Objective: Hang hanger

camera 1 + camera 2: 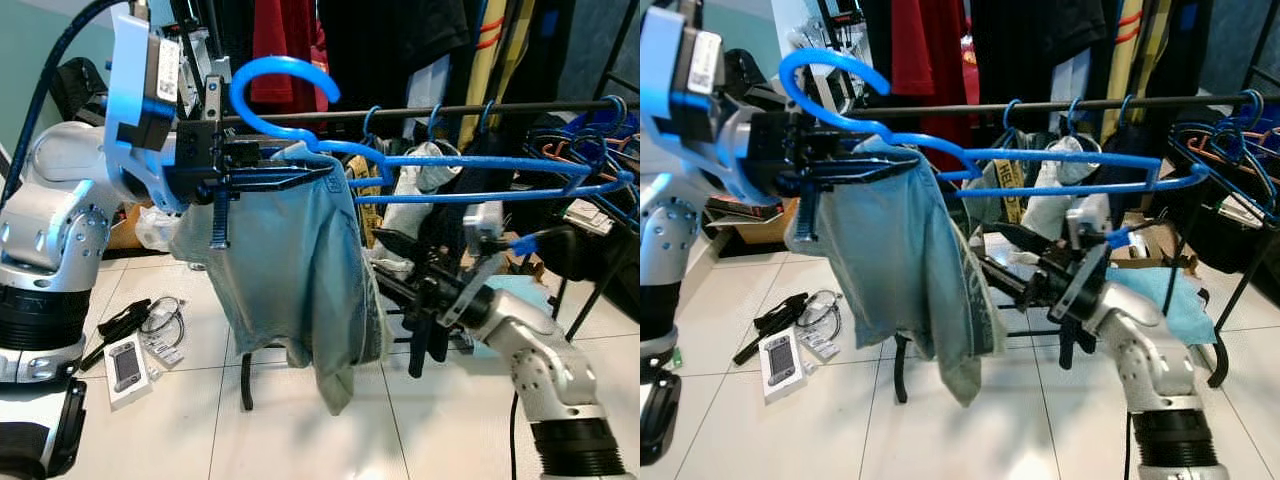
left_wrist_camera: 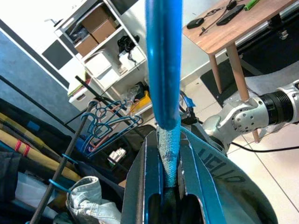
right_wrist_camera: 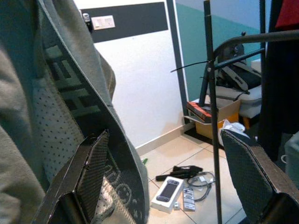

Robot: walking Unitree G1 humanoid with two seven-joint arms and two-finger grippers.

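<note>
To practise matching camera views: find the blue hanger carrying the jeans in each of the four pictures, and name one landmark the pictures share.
Left eye view: hanger, upper centre to right, hook free in front of the rail, held by the left gripper.
Right eye view: hanger, upper centre.
Left wrist view: hanger, centre, clamped between the fingers.
Right wrist view: not in it.
Shared landmark: the black clothes rack.
</note>
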